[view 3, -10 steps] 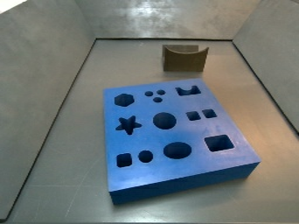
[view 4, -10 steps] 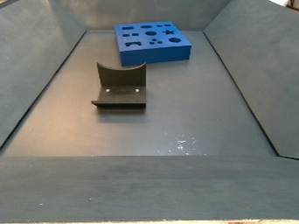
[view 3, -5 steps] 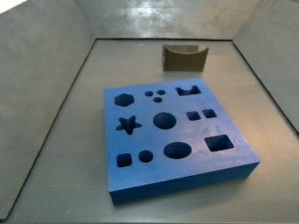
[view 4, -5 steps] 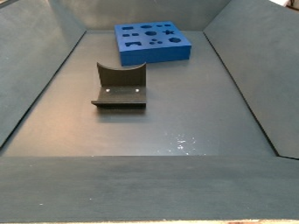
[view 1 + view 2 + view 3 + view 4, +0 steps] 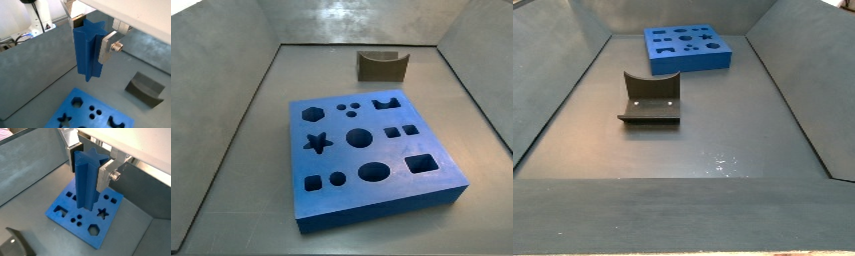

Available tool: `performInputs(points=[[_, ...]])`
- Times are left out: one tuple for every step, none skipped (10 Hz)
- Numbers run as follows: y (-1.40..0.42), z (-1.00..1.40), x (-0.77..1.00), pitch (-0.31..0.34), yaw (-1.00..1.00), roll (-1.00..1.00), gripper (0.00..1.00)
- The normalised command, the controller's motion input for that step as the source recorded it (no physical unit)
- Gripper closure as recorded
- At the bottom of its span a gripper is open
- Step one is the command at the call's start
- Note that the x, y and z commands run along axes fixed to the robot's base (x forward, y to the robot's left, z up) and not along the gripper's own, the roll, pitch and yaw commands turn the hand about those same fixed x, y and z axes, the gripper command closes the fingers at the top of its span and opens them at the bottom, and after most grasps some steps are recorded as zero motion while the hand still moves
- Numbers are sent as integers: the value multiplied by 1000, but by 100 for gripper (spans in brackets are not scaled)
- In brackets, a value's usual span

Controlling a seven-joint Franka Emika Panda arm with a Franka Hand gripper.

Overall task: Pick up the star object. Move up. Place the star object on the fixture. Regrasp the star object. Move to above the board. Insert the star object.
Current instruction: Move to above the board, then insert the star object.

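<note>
The star object [image 5: 87, 50], a long blue prism, is held upright and pinched between the plates of the tool [image 5: 90, 165] high above the board [image 5: 83, 215], so that its lower end can be lowered into the star-shaped hole [image 5: 102, 213].
</note>
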Motion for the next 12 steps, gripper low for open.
performInputs(points=[[-17, -2, -58, -37, -18, -202, 100], [-74, -57, 0, 0, 0, 0, 100], [-351, -566, 291, 46, -383, -191, 100], [-689, -629, -131, 0, -431, -46, 100], [-686, -766, -229, 0, -331, -194, 100], [-609, -774, -234, -83, -414, -183, 100], [-623, -791, -246, -26, -380, -200, 100], [-623, -789, -234, 0, -369, -214, 100], [-429, -769, -220, 3, -37, -291, 100], [-234, -611, 0, 266, 714, -91, 100], [-134, -334, -100, -66, 111, -183, 100], [-23, 0, 0, -23, 0, 0, 100]])
